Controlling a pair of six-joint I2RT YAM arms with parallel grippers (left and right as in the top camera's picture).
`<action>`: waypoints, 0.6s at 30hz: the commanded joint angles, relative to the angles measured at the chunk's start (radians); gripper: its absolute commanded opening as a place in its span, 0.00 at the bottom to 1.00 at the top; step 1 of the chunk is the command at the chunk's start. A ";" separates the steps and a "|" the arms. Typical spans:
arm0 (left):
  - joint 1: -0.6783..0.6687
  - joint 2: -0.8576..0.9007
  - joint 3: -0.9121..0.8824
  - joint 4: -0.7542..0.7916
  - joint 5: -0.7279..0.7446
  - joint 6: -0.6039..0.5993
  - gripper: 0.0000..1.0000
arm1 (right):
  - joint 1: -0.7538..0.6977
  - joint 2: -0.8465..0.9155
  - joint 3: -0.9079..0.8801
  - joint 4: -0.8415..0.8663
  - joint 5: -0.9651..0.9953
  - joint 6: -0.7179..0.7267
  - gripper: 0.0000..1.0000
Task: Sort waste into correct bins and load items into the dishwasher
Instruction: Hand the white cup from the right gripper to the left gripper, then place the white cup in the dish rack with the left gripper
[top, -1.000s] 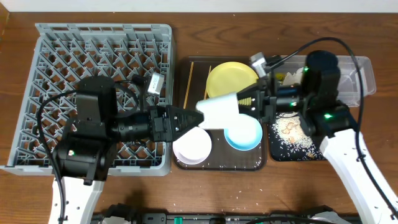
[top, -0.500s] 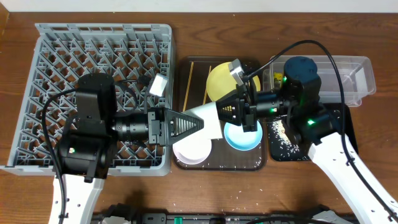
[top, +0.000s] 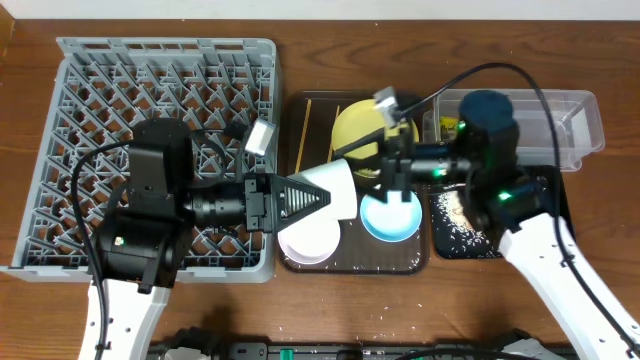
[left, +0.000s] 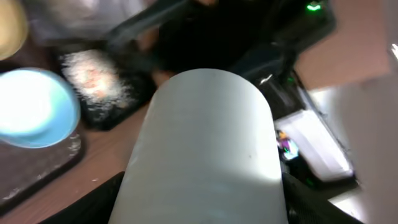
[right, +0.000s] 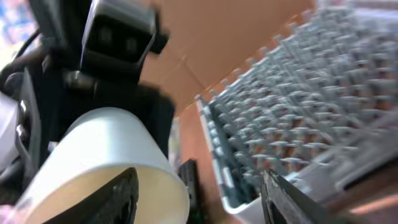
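Overhead view: at frame centre, the small white cup (top: 340, 186) is held sideways, clasped by the left gripper (top: 322, 196). The right gripper (top: 386, 174) is spread, released. Handover is judged complete; next, the cup must be carried left into the grey dish rack (top: 160, 45).

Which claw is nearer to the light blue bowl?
Right. The right claw hangs by the light blue bowl; the left claw, gripping the white cup, is farther, toward the dish rack.
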 joint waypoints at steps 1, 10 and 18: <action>-0.001 -0.021 0.013 -0.155 -0.354 0.084 0.65 | -0.104 -0.051 0.007 -0.127 0.106 -0.007 0.62; 0.135 -0.012 0.013 -0.483 -1.173 -0.029 0.66 | -0.032 -0.074 0.007 -0.635 0.512 -0.225 0.71; 0.410 0.078 0.013 -0.534 -1.359 -0.062 0.66 | 0.048 -0.074 0.007 -0.642 0.591 -0.231 0.73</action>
